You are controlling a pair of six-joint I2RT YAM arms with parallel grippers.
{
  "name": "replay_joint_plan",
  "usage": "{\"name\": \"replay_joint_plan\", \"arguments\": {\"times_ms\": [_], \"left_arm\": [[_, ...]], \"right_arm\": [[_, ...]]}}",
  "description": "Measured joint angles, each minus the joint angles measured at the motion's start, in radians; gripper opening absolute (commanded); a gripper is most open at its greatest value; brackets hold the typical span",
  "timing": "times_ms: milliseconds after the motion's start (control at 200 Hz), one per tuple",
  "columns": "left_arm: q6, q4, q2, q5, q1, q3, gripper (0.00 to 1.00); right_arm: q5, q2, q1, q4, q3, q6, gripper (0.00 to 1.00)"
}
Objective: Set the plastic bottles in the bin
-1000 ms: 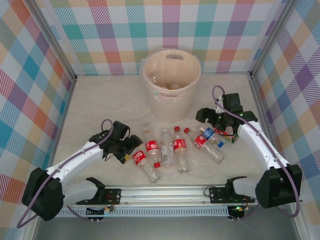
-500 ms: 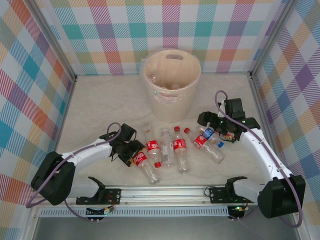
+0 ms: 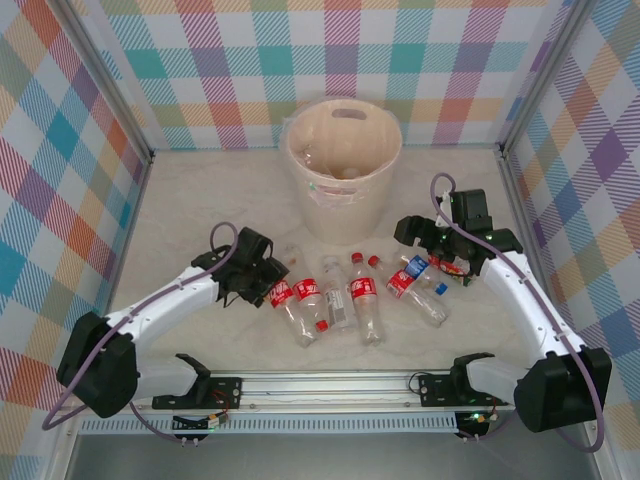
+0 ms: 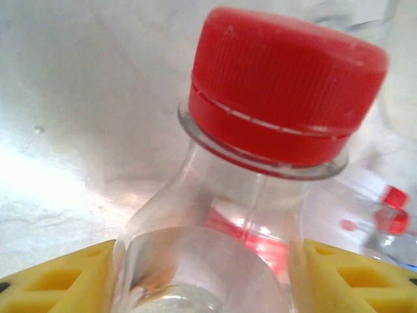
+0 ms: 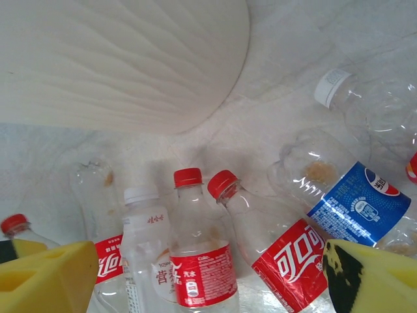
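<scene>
Several plastic bottles [image 3: 363, 292] lie in a row on the table in front of the bin [image 3: 345, 215], most with red labels and red caps. My left gripper [image 3: 270, 290] has the leftmost red-labelled bottle [image 3: 284, 296] between its yellow pads [image 4: 58, 277]. Both pads press the clear shoulders below the red cap [image 4: 287, 78]. My right gripper [image 3: 443, 262] hovers open above the right end of the row. A red-labelled bottle [image 5: 287, 261] and a blue-labelled one [image 5: 358, 208] lie under it. The bin's wall [image 5: 124, 59] is beyond them.
A few bottles lie inside the bin. Checked walls close in the table on three sides. A metal rail [image 3: 330, 385] runs along the near edge. Bare tabletop lies to the left of the bin.
My left gripper moved up onto the leftmost bottle and its jaws narrowed around it; that bottle shifted up and turned. The right arm barely moved.
</scene>
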Motion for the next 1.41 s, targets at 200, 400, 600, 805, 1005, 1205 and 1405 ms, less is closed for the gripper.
{"name": "replay_joint_plan", "arguments": {"times_ms": [200, 400, 600, 805, 1005, 1205, 1405], "left_arm": [[0.097, -0.056, -0.016, -0.052, 0.02, 0.137, 0.56], [0.2, -0.071, -0.016, -0.07, 0.073, 0.185, 0.52], [0.329, -0.056, -0.016, -0.081, 0.102, 0.245, 0.45], [0.462, -0.064, 0.009, -0.077, 0.124, 0.324, 0.44], [0.562, -0.064, 0.063, -0.051, 0.13, 0.404, 0.41], [0.69, -0.093, 0.123, 0.055, 0.144, 0.535, 0.4], [0.877, -0.082, 0.132, 0.195, 0.146, 0.636, 0.4]], "right_arm": [[-0.012, -0.037, 0.0, -0.005, -0.008, 0.022, 0.88], [-0.035, -0.049, 0.0, -0.018, -0.001, 0.039, 0.88], [-0.072, -0.069, 0.0, 0.004, 0.007, 0.077, 0.86], [-0.125, -0.104, 0.015, 0.069, -0.025, 0.117, 0.86], [-0.242, -0.092, 0.055, 0.155, -0.027, 0.101, 0.87], [-0.389, -0.061, 0.128, 0.242, -0.008, 0.041, 0.87], [-0.462, -0.029, 0.142, 0.296, 0.063, 0.018, 0.87]]}}
